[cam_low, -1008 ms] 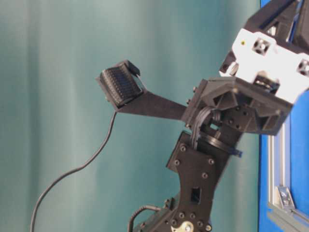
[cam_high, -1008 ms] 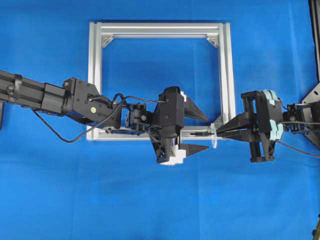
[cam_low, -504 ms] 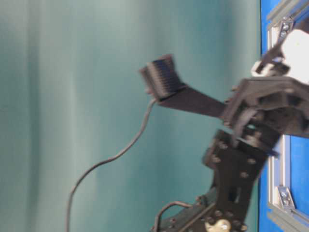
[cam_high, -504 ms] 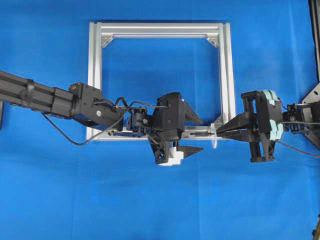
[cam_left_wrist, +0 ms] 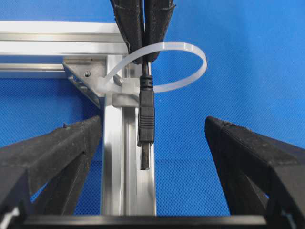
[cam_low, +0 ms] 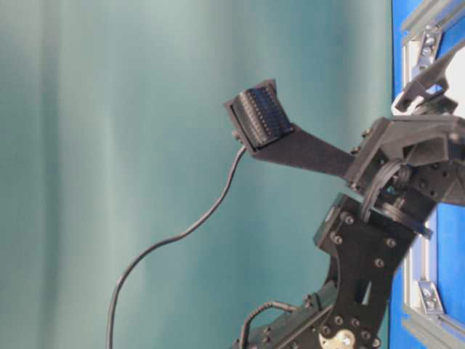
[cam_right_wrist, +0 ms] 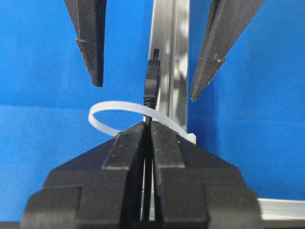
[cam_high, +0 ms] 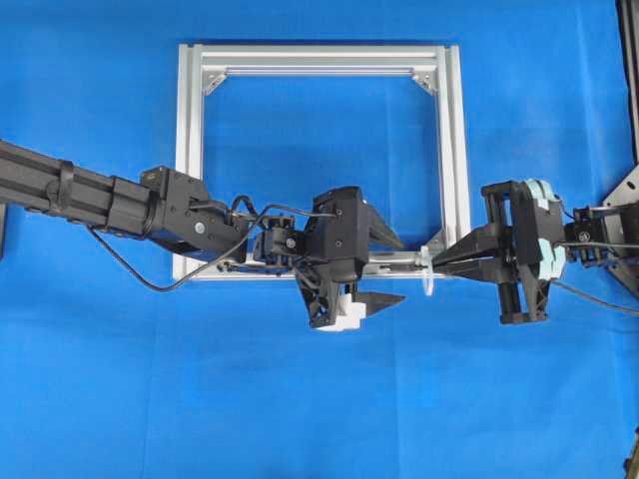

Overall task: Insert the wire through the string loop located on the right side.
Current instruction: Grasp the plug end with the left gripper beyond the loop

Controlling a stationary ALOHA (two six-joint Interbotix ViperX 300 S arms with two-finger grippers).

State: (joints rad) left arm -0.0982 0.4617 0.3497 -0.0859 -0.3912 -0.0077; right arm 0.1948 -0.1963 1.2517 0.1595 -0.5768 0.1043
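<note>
overhead barely shows it, but left wrist cam has the wire (cam_left_wrist: 146, 119) poking thru the string loop (cam_left_wrist: 183, 67), right gripper (cam_left_wrist: 144, 47) clamped on it, left gripper (cam_high: 389, 267) spread wide w/ nothing in it

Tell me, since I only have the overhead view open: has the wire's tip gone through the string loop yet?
Observer: Yes. In the left wrist view the wire hangs with its connector tip past the string loop.
Operator: Who holds it?
Observer: The right pincer, shut on the wire just behind the loop.
Operator: And the left pincer?
Observer: The left pincer is open, one finger on each side of the tip, touching nothing.
</note>
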